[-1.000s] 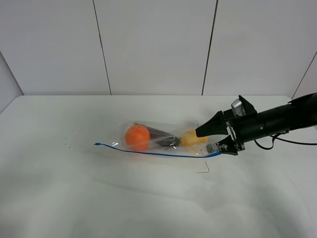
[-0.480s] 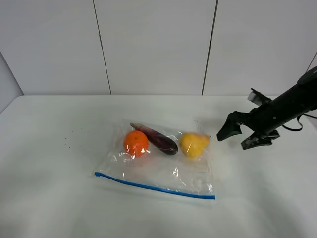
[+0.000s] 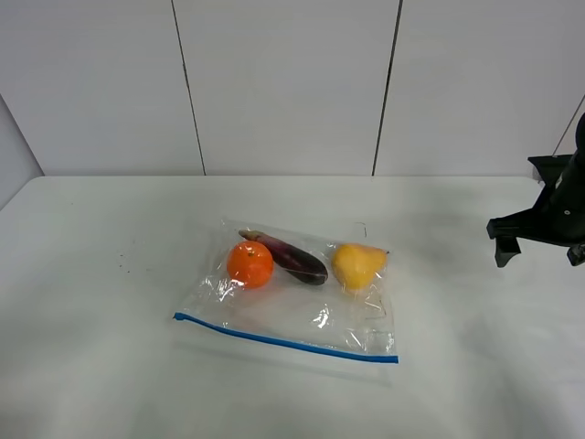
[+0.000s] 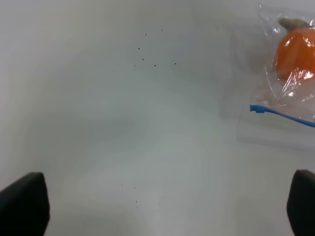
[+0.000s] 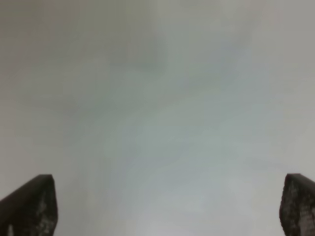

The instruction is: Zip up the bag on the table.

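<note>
A large, plain white table (image 3: 110, 366) with a flat top is filling most of the high exterior view, with pale wall panels standing behind it. A clear, crinkly rectangular plastic zip bag (image 3: 302, 315) is lying flat near the middle of the table, a little toward the front edge. A thin blue zipper strip (image 3: 283, 342) is running along the bag's edge nearest the camera, slanting slightly downward from left to right. Three things are showing through the plastic along the bag's far side: a round orange fruit (image 3: 249, 263) on the left, a dark purple eggplant (image 3: 290, 259) lying slantwise just beside it, and a yellow pear (image 3: 356, 265) to the right of the eggplant.

The right gripper (image 3: 541, 249), black, is hanging at the far right edge of the high view, well apart from the bag and touching nothing. In the right wrist view its two dark fingertips (image 5: 30, 205) are sitting in opposite corners, spread wide, with only bare white table between them.

The left gripper (image 4: 157, 206) is not showing in the high view. In the left wrist view its dark fingertips (image 4: 22, 204) are likewise standing spread wide and holding nothing. That view is also catching the bag's corner, the free end of the blue strip, and the orange behind wrinkled plastic, all apart from the fingers.
</note>
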Available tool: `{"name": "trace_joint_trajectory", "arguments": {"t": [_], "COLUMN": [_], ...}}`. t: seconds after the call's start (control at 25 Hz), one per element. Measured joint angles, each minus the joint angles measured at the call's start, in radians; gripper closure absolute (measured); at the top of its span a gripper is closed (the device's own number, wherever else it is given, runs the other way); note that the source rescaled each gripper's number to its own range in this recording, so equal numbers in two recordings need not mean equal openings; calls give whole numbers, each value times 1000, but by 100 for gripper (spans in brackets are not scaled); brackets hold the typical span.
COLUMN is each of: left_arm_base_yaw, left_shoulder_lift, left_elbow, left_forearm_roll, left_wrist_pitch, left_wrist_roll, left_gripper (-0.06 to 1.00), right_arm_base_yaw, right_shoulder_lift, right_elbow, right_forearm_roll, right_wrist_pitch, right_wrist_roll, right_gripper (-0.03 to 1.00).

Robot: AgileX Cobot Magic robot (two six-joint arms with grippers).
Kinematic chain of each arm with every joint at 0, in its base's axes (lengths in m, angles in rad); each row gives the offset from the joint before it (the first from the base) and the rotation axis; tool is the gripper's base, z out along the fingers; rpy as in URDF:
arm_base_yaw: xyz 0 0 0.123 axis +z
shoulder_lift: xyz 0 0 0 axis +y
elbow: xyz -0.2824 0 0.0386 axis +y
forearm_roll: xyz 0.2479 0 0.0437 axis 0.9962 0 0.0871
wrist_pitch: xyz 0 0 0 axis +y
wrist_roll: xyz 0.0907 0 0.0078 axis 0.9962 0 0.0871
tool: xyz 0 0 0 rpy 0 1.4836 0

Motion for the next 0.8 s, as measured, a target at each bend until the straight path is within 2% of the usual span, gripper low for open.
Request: {"name": "trace_joint_trajectory", "arguments": {"t": [0.32,0.56,0.8], "left_arm_base_yaw": [0,0,0], "left_shoulder_lift": [0,0,0], "left_elbow": [0,0,0], "left_forearm_roll": [0,0,0], "left_wrist_pitch": [0,0,0], "left_wrist_roll": [0,0,0], "left_gripper": [-5,-5,-5], "right_arm_base_yaw": [0,0,0], "right_shoulder_lift": [-30,-192,-429], "right_elbow": [0,14,169], "right_forearm_roll": [188,206,209], "right_wrist_pitch": [28,48,54], "right_wrist_roll": [-191,-233,-251], "right_gripper": [-3,-3,-3]}}
